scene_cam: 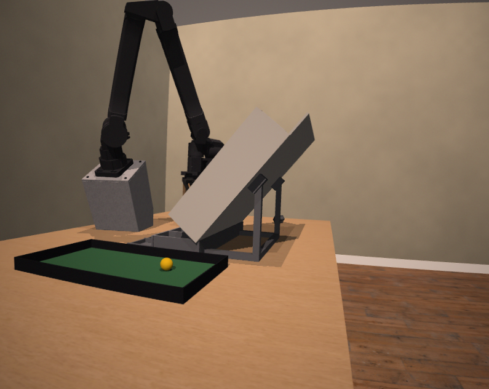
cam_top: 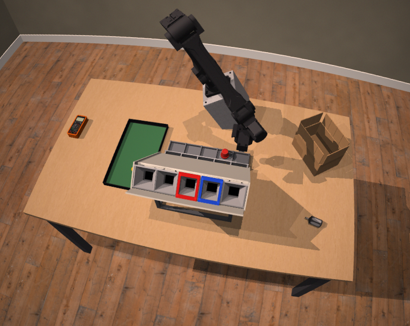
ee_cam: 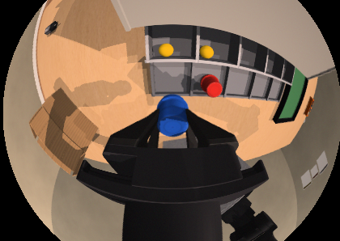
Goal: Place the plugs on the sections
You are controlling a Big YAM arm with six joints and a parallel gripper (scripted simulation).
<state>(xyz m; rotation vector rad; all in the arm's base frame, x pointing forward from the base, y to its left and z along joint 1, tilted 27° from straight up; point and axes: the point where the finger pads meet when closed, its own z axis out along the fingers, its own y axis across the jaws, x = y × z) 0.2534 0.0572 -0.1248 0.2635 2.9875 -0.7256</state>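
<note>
My gripper (ee_cam: 172,113) is shut on the blue plug (ee_cam: 172,114). In the top view the gripper (cam_top: 242,143) hangs just above the right end of the row of grey sections (cam_top: 208,153); the plug is hidden there. The red plug (cam_top: 225,153) stands on the flat front part of the second section from the right, the second from the left in the wrist view (ee_cam: 211,86). One yellow marble (ee_cam: 206,52) lies in that section, another (ee_cam: 167,48) in the end section. The red-banded funnel (cam_top: 188,186) and the blue-banded funnel (cam_top: 211,190) sit side by side in the sloped cover (cam_top: 192,164).
A green tray (cam_top: 136,150) with one yellow marble (scene_cam: 166,263) lies left of the device. An orange multimeter (cam_top: 77,125) lies far left. An open cardboard box (cam_top: 320,143) stands to the right. A small dark object (cam_top: 314,221) lies at the front right. The arm's base block (scene_cam: 118,196) stands behind.
</note>
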